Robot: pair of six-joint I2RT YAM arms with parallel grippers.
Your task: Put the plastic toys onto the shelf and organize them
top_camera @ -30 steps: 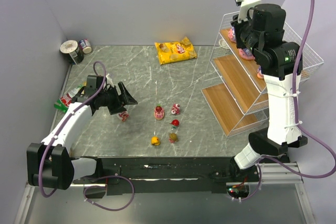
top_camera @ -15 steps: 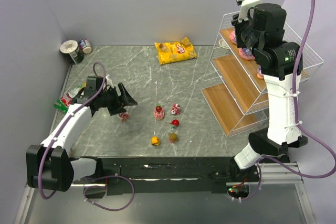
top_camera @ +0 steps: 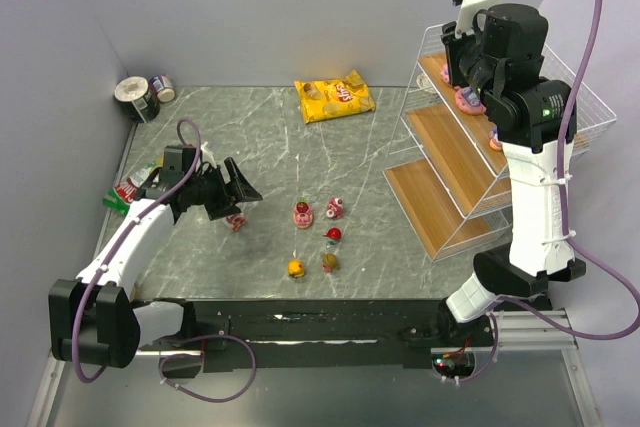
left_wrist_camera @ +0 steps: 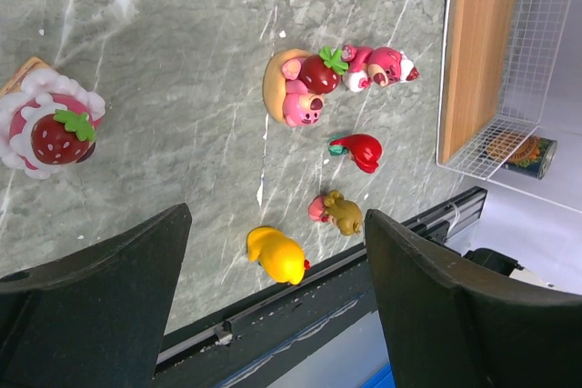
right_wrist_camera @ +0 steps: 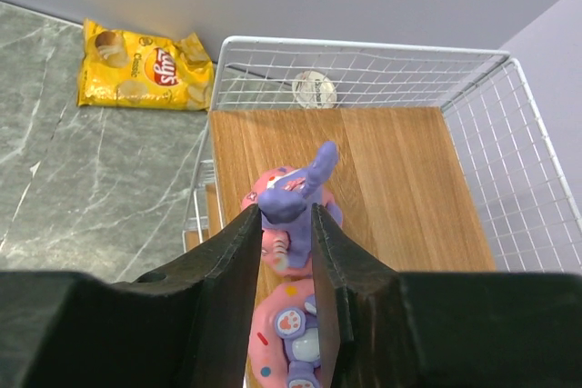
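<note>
Right gripper (right_wrist_camera: pixel 286 215): straddles the purple bunny (right_wrist_camera: pixel 293 190) on the shelf (right_wrist_camera: pixel 400 179), highest board; gripping or loose, cannot tell. Left gripper (left_wrist_camera: pixel 273 220): hangs spread wide above the table (left_wrist_camera: pixel 182 52), near the strawberry cake toy (left_wrist_camera: pixel 50 129).

We see bright, even overhead light and only soft shadows on the bench (top_camera: pixel 270 147). In both wrist views the dark fingers (left_wrist_camera: pixel 91 306) blur at six o'clock.
</note>
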